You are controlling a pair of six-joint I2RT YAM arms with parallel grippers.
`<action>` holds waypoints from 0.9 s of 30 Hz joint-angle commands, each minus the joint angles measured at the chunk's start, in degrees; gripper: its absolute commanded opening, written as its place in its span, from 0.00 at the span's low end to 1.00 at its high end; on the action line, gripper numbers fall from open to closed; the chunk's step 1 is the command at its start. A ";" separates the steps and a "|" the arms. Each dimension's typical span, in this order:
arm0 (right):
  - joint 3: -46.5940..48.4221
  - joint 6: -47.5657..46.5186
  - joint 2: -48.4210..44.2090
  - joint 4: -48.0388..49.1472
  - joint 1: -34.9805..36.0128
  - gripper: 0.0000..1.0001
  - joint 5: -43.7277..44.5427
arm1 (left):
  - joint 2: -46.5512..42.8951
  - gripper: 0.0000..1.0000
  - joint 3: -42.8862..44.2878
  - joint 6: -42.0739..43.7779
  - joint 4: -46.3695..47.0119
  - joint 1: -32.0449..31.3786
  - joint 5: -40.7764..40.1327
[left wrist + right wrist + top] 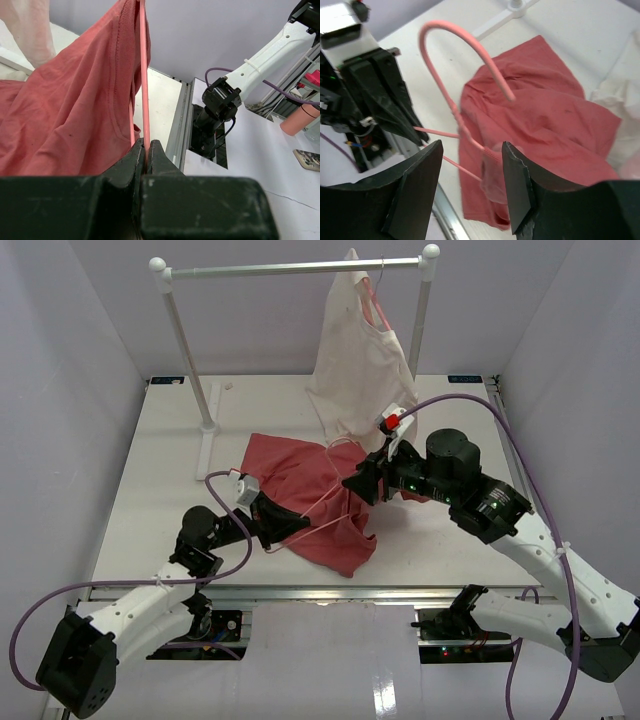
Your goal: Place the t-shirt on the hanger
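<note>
While the left pincer (146, 145) is clenched on a thin pink bar of the hanger (485, 57), the right pincer (472, 147) is released. Its fingers (420, 175) are parted over the t-shirt (300, 465), and the hanger's twisted neck shows in the gap between them. From where I stand, neither finger seems to press on wire or cloth.

Most of the t-shirt lies crumpled in the middle of the surface (160, 490), its near hem close to the front edge. One side is lifted, draped along the bar that the left pincer holds. The hook curves up free of the cloth and its tip points away from the left arm. One bar runs from the neck to the left pincer, another comes out of the red cloth, and the rest of the frame goes under it. I can't tell how much of it is inside.

A cream garment (355, 360) crowds the far side. It hangs from the rack (290, 268) on a second hanger (375, 305), and its lower edge comes down right behind the right pincer, meeting the t-shirt's far edge. The right arm itself covers the t-shirt's right side from above. The rack's near post and foot stand just left of the t-shirt. A purple cable (500, 430) loops over the right arm, and another curls beside the left pincer.
</note>
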 commanded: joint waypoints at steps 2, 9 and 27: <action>0.59 -17.72 -5.72 -3.03 0.25 0.58 2.31 | -2.13 0.00 -0.54 -0.18 5.32 -0.29 2.86; 7.57 -37.58 -3.15 -18.59 0.27 0.63 -10.03 | -2.96 0.00 -1.08 -0.83 5.35 -0.57 4.16; 11.33 -51.32 7.74 -27.82 -3.34 0.61 -15.36 | -7.30 0.00 -3.01 1.82 3.90 -3.63 3.56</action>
